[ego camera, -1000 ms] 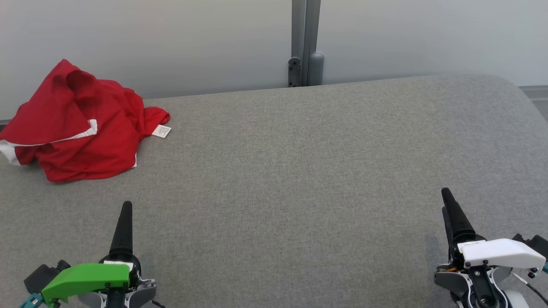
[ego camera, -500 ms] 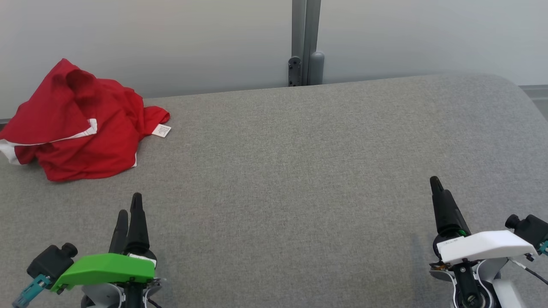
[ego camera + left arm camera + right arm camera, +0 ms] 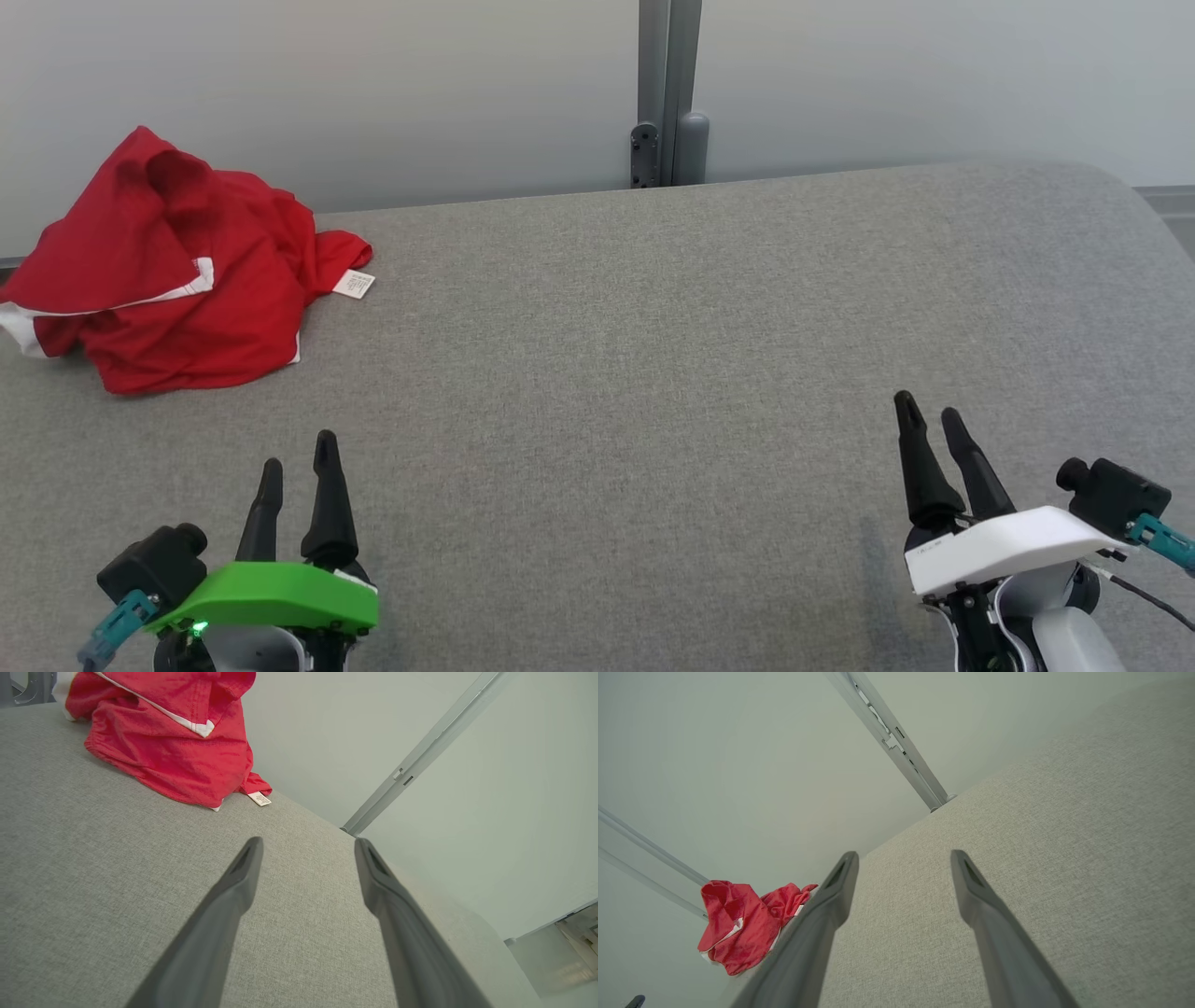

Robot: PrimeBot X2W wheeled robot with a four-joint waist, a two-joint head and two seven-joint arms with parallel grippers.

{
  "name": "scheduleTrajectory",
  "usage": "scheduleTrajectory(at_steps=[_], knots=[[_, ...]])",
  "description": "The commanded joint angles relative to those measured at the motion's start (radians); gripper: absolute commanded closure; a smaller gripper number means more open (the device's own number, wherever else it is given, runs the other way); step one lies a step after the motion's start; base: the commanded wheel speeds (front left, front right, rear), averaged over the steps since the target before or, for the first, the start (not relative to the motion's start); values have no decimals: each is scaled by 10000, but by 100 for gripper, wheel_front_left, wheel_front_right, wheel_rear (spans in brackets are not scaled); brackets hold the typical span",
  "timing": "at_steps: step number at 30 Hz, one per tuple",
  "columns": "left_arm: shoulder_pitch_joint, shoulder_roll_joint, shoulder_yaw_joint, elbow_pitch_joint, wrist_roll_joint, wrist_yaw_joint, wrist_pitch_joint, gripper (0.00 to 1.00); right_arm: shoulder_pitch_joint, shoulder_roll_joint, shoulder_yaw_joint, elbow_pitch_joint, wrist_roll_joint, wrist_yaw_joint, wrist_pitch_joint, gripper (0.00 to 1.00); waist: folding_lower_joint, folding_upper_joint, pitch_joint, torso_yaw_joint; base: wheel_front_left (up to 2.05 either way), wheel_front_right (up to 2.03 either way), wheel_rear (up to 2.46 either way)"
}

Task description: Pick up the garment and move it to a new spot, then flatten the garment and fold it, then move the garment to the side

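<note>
No writing could be read anywhere in these views. A small white tag [image 3: 354,284] lay at the edge of the red garment [image 3: 159,271] and carried a few lines of dark print (too small to make out, in the left wrist view as well). A faint dark marking stood on the white cover [image 3: 1008,546] of the right gripper [image 3: 927,408], likewise illegible.

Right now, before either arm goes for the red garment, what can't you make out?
- Kind of garment: its crumpled folds hide the shape.
- Its left end: cut off by the head view's left edge.
- Print on its white label: too small, head and left wrist views.
- One side of it, right wrist view: behind a finger of the right gripper.
</note>
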Motion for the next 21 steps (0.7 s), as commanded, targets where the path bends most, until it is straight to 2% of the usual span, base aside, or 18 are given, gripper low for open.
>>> scheduleTrajectory(at_steps=[1, 21], knots=[[22, 111, -55, -153, 431, 67, -105, 0, -14, -66, 68, -80, -384, 23, -117, 0, 0, 0, -2, 3, 0, 0, 0], [171, 423, -753, 138, 2810, 525, -650, 0, -22, -82, 701, 144, -2937, 26, -668, 0, 0, 0, -31, 37, 0, 0, 0]])
